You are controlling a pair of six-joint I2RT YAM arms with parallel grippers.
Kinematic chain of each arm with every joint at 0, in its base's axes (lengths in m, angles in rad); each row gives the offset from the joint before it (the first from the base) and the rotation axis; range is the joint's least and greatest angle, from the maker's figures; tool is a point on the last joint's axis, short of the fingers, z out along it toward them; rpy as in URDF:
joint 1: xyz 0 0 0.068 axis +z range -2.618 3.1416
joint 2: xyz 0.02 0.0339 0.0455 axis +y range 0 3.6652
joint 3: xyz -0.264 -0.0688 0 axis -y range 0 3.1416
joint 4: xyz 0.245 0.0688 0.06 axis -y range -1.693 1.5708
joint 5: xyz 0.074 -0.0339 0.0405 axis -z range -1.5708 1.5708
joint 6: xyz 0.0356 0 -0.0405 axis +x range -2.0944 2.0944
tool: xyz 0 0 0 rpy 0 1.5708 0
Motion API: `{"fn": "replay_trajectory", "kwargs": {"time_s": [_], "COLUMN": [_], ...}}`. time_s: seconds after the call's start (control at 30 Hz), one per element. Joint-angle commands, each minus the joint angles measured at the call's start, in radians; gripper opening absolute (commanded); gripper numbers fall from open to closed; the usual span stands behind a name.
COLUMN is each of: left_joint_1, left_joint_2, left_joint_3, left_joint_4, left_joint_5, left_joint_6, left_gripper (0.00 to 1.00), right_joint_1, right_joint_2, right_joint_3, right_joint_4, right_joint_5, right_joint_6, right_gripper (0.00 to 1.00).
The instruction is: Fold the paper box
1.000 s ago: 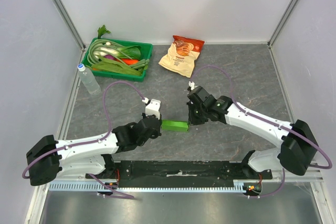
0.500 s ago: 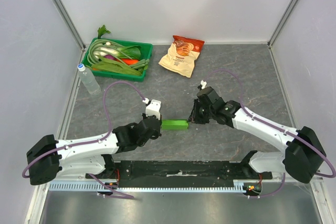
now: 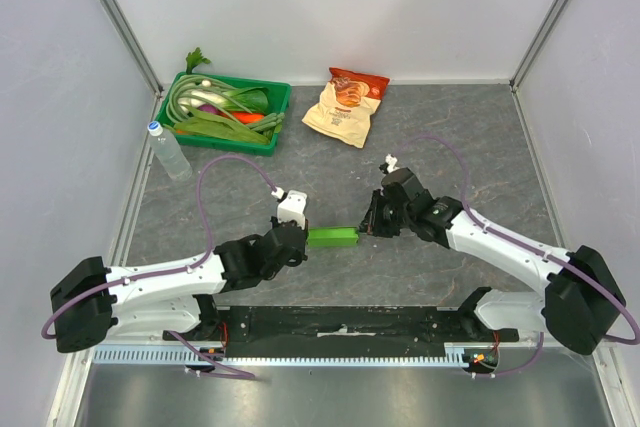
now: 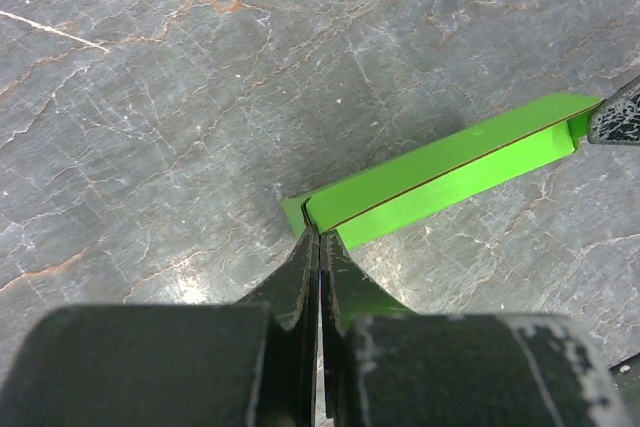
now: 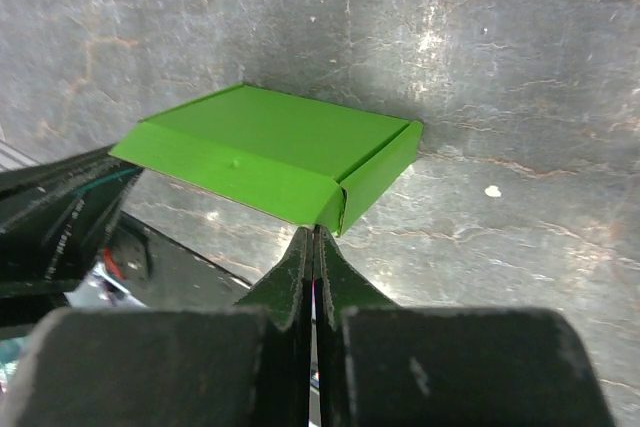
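Paper box (image 3: 333, 237) is held flattish above the table (image 3: 450, 147) between the arms, unmoved, while the right gripper (image 5: 315, 232), fingers pressed together at its right end, has backed off slightly and the left gripper (image 4: 319, 239), likewise closed, touches its left corner, suggesting the fold is nearly finished.

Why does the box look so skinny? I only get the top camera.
Observer: The right wrist camera shows the box has a wide flat face, with sides folded down along two edges.
Operator: Is the left gripper really pinching it?
Observer: Yes. In the left wrist camera the left gripper is shut, with its tips closed on the box's near end.
Operator: And the other one?
Observer: The right gripper is shut too. Its tips meet a folded corner of the box, but I can't tell if they pinch it.
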Motion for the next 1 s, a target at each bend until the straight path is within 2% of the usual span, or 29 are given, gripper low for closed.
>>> {"fn": "replay_trajectory", "kwargs": {"time_s": [0.0, 0.1, 0.2, 0.47, 0.6, 0.73, 0.8, 0.83, 0.9, 0.93, 0.97], "left_joint_1": [-0.021, -0.021, -0.021, -0.021, -0.021, -0.021, -0.021, -0.021, -0.021, -0.021, -0.021], "left_joint_2": [0.012, 0.013, 0.01, 0.018, 0.025, 0.019, 0.019, 0.019, 0.018, 0.018, 0.019], "left_joint_3": [-0.036, -0.042, -0.056, -0.113, -0.133, -0.131, -0.122, -0.119, -0.114, -0.114, -0.114], "left_joint_4": [-0.089, -0.079, -0.069, -0.016, -0.012, -0.012, -0.018, -0.02, -0.023, -0.023, -0.023], "left_joint_5": [0.057, 0.054, 0.051, 0.014, 0.005, 0.002, 0.002, 0.002, 0.002, 0.003, 0.003], "left_joint_6": [-0.036, -0.056, -0.08, -0.169, -0.188, -0.181, -0.177, -0.175, -0.174, -0.174, -0.174], "left_gripper": [0.02, 0.02, 0.02, 0.02, 0.02, 0.02, 0.02, 0.02, 0.02, 0.02, 0.02], "right_joint_1": [0.011, 0.017, 0.056, 0.172, 0.172, 0.143, 0.116, 0.085, 0.054, 0.042, 0.027], "right_joint_2": [-0.006, -0.004, -0.012, 0.006, -0.03, -0.09, -0.127, -0.141, -0.175, -0.184, -0.194], "right_joint_3": [0.061, 0.054, 0.031, -0.078, -0.04, 0.075, 0.078, 0.058, 0.002, -0.027, -0.058], "right_joint_4": [-0.121, -0.122, -0.092, 0.042, -0.032, -0.186, -0.202, -0.201, -0.153, -0.067, -0.016], "right_joint_5": [0.069, 0.086, 0.136, 0.3, 0.292, 0.235, 0.181, 0.15, 0.105, 0.072, 0.02], "right_joint_6": [-0.198, -0.315, -0.364, -0.349, -0.31, -0.234, -0.176, -0.092, 0.005, 0.051, 0.166], "right_gripper": [0.0, 0.0, 0.0, 0.0, 0.0, 0.3, 0.43, 0.65, 0.91, 0.98, 0.98]}}
